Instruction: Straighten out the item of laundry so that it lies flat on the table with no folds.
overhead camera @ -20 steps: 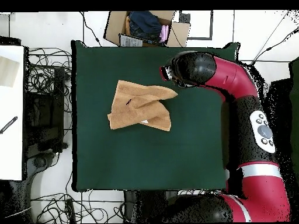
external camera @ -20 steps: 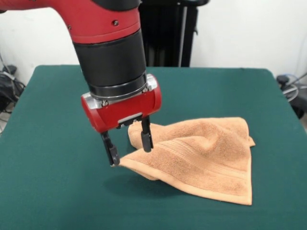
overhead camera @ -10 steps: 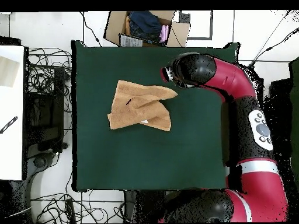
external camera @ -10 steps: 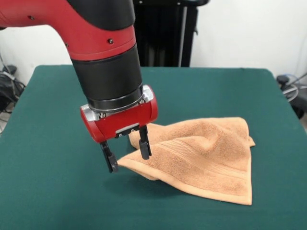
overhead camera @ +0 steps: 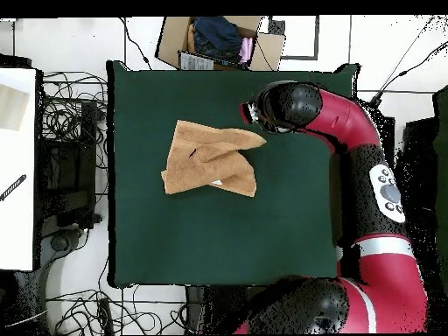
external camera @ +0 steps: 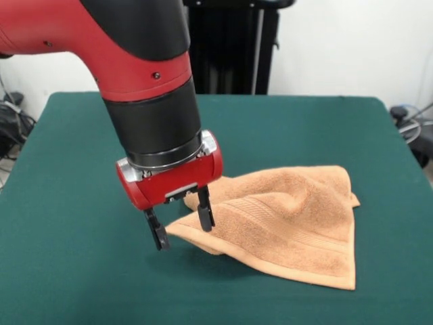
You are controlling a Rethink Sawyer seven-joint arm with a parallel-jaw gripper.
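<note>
A: Where is the towel (external camera: 284,220)?
B: Right of centre on the table (external camera: 74,264), folded over itself, one corner raised.

A: Gripper (external camera: 181,223) condition?
B: Fingers spread. One finger (external camera: 204,215) is at the raised corner's edge; the other stands over bare cloth beside it.

A: Clearance?
B: Open green surface on every side of the towel; table edges well apart from it.

You are looking at a robotics lab: a green cloth-covered table (overhead camera: 219,236) is standing on a pale floor, loose cables (overhead camera: 66,114) are trailing around it, an open cardboard box (overhead camera: 219,41) is sitting beyond one edge, and a white bench (overhead camera: 16,175) is flanking it.
</note>
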